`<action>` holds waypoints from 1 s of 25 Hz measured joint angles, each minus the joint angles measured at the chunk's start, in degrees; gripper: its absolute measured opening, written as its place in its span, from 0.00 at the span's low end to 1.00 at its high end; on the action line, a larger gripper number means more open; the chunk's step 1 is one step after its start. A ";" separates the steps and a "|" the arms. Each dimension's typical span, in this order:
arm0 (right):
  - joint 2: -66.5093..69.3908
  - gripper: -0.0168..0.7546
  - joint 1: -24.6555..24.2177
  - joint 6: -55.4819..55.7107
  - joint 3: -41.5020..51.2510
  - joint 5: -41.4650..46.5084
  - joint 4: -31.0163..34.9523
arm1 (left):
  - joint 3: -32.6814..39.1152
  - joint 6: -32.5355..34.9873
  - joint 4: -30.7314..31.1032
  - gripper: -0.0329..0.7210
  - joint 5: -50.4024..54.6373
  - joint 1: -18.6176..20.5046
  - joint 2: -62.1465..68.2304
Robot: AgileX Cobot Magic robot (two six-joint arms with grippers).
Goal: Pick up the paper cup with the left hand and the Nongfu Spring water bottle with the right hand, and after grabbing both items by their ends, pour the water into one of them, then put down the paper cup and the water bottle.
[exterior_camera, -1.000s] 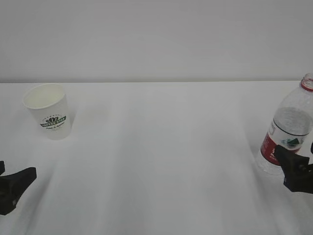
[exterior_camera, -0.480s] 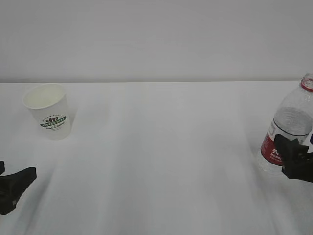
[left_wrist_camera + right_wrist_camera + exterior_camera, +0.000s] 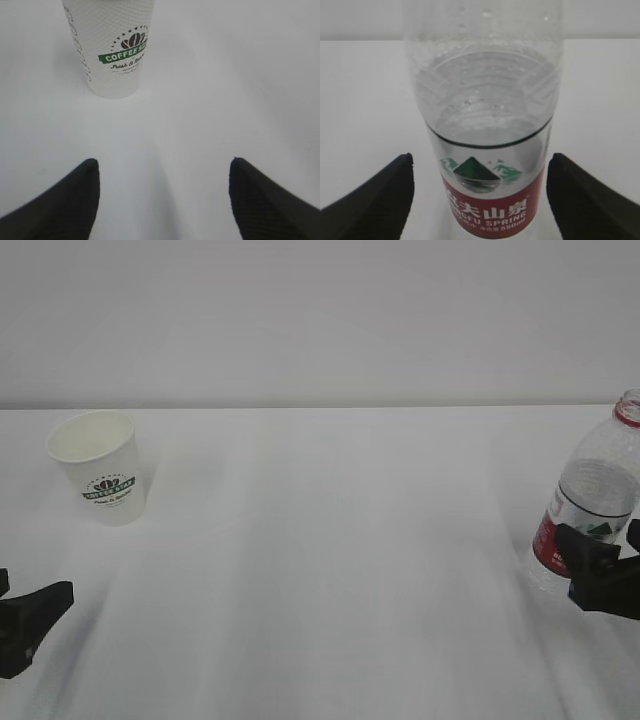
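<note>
Exterior view: paper cup (image 3: 98,468) is standing upright at far left on the white table (image 3: 330,540), open mouth up, green logo facing the camera. Nongfu Spring water bottle (image 3: 590,510) is standing upright at the right edge, red neck ring showing, no cap visible, red label low on the body. Left hand (image 3: 30,625) is sitting low at the near-left corner, near of the cup and well apart from it. Right hand (image 3: 605,580) is sitting at the near-right edge, one black finger overlapping the bottle's label.

Left wrist view: fingers (image 3: 60,205) are spreading wide, nothing between them; cup is standing far of the gap, shifted left of its centre, not touching either finger.

Right wrist view: fingers (image 3: 375,200) are spreading wide, flanking the bottle at label height with a gap showing on both sides, so no pinch. Water (image 3: 485,120) line is sitting just above the label; droplets are clinging to the wall above it.
</note>
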 joint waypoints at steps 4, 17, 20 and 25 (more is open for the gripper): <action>0.89 0.83 0.00 0.00 -1.66 0.00 0.10 | 0.00 0.00 0.00 0.82 0.00 0.00 0.00; 1.11 0.83 0.00 -1.19 -3.34 0.00 1.14 | 0.00 0.00 -0.14 0.82 0.00 0.00 0.00; 1.11 0.83 0.00 -3.24 -3.50 0.00 1.26 | 0.00 0.00 -0.17 0.82 0.00 0.00 0.00; 1.74 0.83 0.00 -4.38 -3.86 -0.13 1.36 | 0.00 0.00 -0.26 0.82 0.00 0.00 0.00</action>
